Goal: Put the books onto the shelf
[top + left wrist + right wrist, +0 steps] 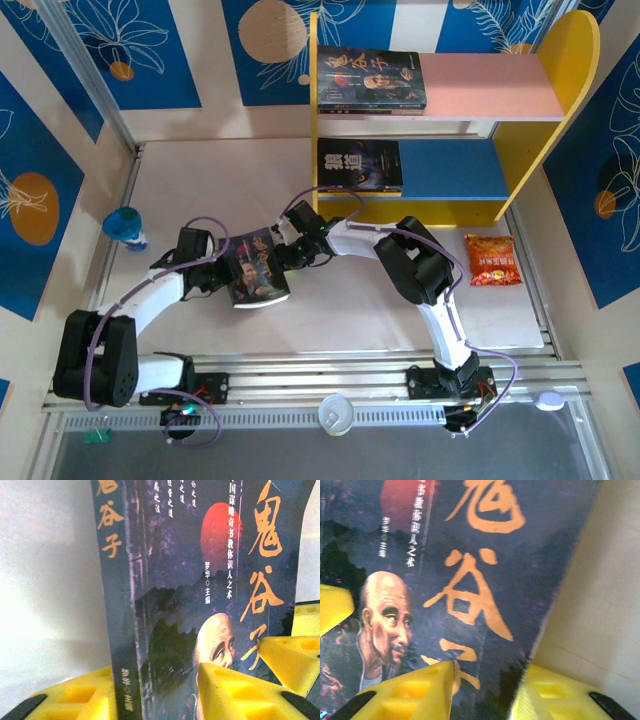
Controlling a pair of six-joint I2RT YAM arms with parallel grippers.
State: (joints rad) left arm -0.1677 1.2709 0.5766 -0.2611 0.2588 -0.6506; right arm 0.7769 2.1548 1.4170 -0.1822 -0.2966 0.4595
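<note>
The held book (200, 605) bore 鬼谷子 in large orange characters down its cover at 3 o'clock in the left wrist view, and again, smaller, on its spine at 10 o'clock. White columns at 1 o'clock read 中国谋略奇书教你识人之术, with 梦华 主编 beneath, repeated low on the spine. From above, the lower book (360, 165) on the blue board (450, 168) read 狼道 in white. The upper book (371, 80) had an orange title and the snack packet (492, 260) had print, both too small to read.

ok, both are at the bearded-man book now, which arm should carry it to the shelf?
Right. The left fingers are still closing around the book, the right fingers clamp it, and the shelf stands at the table's far right, so the right likely has the shorter carry. The left would have to stretch across.
</note>
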